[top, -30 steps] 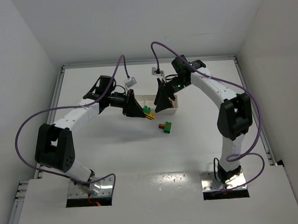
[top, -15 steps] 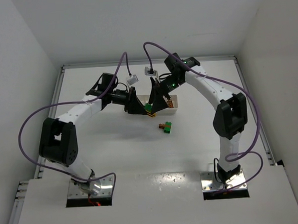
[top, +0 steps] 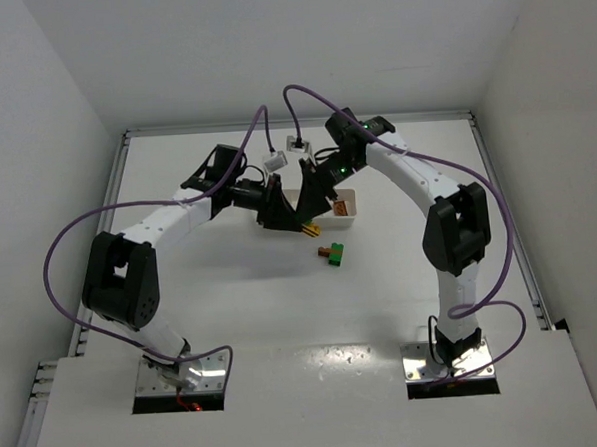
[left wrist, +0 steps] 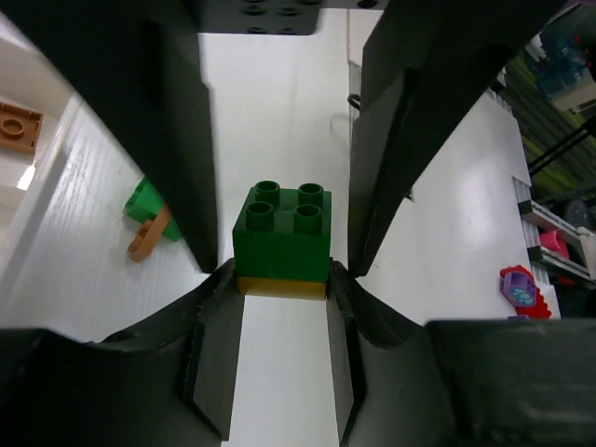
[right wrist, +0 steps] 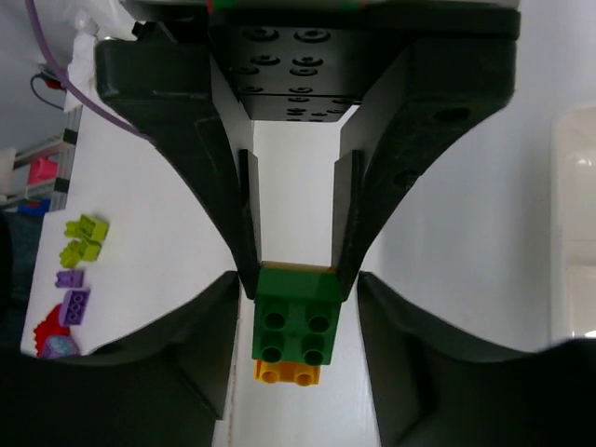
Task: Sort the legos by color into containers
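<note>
My left gripper [top: 296, 220] [left wrist: 282, 270] is shut on a small stack, a green brick [left wrist: 282, 228] on a yellow-orange brick [left wrist: 282, 288], held in front of the white tray [top: 350, 219]. My right gripper [top: 313, 211] [right wrist: 296, 279] faces it, its jaws open on either side of the green brick [right wrist: 296, 321] with a small gap each side. The yellow-orange brick [right wrist: 289, 373] shows beyond the green one. A reddish-brown brick [top: 340, 209] lies in the tray's right compartment. A green brick joined to a reddish-brown piece [top: 332, 253] [left wrist: 147, 214] lies on the table.
The grippers hide most of the tray's left part. A flat brown piece [left wrist: 17, 126] lies in a tray compartment. Loose lime, purple and red toys [right wrist: 74, 270] lie beyond the table's edge. White walls close in the table on three sides.
Both grippers have moved toward each other in front of the tray. The right gripper has shifted slightly left until its open jaws straddle the stack held by the left.
</note>
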Robot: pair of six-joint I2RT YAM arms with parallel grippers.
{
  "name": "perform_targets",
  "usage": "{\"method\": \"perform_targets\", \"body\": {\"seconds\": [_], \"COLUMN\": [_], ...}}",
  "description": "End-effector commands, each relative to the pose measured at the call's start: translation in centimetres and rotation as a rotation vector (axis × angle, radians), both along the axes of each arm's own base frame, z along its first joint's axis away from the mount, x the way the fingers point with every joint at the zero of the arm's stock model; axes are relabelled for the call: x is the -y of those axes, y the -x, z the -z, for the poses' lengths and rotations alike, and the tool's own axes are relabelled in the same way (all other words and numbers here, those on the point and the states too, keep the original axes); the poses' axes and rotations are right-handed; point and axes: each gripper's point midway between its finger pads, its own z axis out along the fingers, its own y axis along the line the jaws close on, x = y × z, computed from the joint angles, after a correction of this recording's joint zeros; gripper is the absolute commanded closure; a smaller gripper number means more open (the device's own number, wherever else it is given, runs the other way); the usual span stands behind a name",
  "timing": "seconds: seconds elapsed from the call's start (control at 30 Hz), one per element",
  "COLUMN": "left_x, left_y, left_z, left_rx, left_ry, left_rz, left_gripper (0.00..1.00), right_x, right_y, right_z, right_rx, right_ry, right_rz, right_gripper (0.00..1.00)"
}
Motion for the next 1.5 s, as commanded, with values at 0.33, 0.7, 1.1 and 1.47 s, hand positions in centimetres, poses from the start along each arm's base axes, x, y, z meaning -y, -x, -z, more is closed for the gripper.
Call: {"method": "perform_targets", "body": {"seconds": [0.33, 0.7, 1.1, 1.47], "left_x": [-1.7, -5.7, -12.0, -9.7], "left_y": [-0.8, 0.6, -14.7, -16.0], "left_z": [-0.7, 3.0, 1.2, 4.4], "left_rx": [0.094, 0.083, 0.139, 0.081], "left_ry": [0.009, -0.127, -0.433, -0.516], "left_rz": [-0.044, -0.163, -0.899, -0.889], "left_gripper": [1.00, 1.00, 1.00, 1.00], "right_x": [2.3, 6.0, 4.1, 3.2], "right_y": [-1.3, -7.7, -14.5, -16.5], "right_z": [0.2, -0.5, 4.6, 8.5], "right_rx": [-0.014, 0.037, 0.161, 0.186], "right_ry": [0.003, 0.003, 0.148, 0.207], "right_rz": [0.071, 0.261, 0.661, 0.776], "right_gripper": [1.00, 1.00, 1.00, 1.00]}}
